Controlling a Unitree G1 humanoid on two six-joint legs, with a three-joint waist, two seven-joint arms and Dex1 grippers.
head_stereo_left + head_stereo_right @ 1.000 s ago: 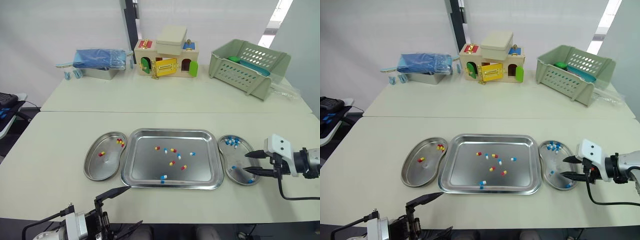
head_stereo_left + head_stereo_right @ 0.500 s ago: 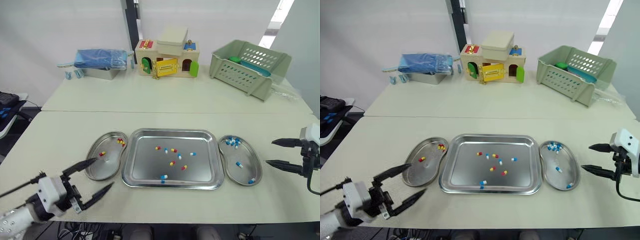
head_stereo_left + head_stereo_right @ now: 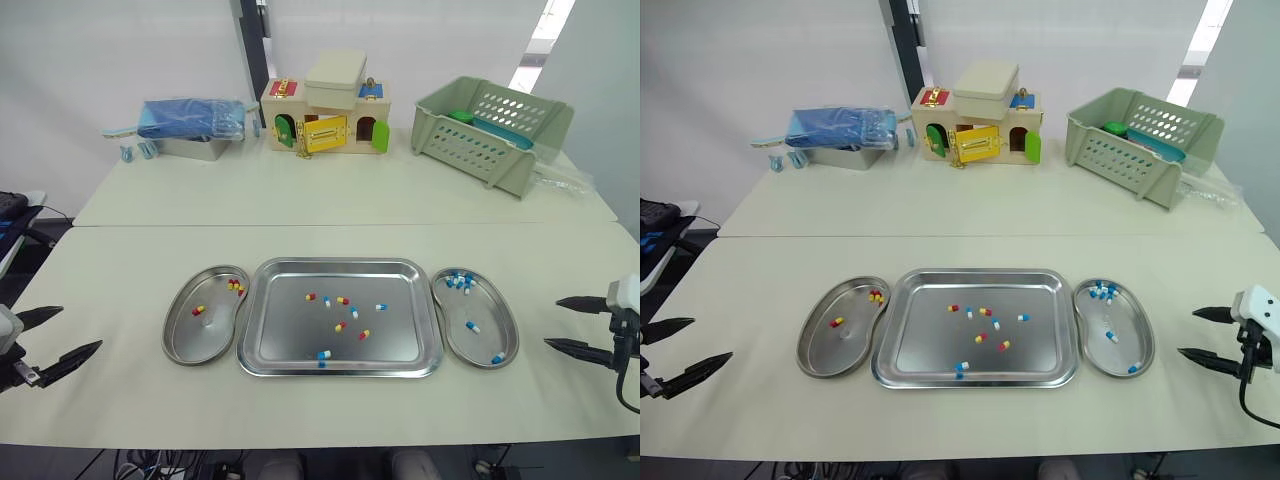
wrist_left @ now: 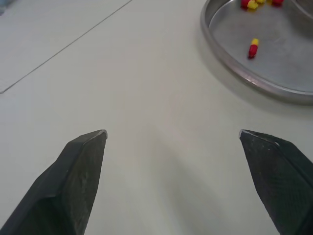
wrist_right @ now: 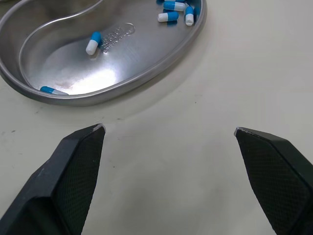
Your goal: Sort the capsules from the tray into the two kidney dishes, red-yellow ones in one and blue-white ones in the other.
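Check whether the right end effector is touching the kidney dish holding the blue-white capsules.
Apart. The right wrist view shows a strip of bare table between the open right end effector and the kidney dish.

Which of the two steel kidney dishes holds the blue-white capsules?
The steel kidney dish on the robot's right of the rectangular steel tray: it holds blue-white capsules, while the left dish holds red-yellow capsules.

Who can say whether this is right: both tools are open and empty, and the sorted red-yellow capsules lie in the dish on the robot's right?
Not quite. The left eye view shows the sorted red-yellow capsules in the left dish; the right dish holds blue-white capsules. The left tool and right tool are indeed open and empty.
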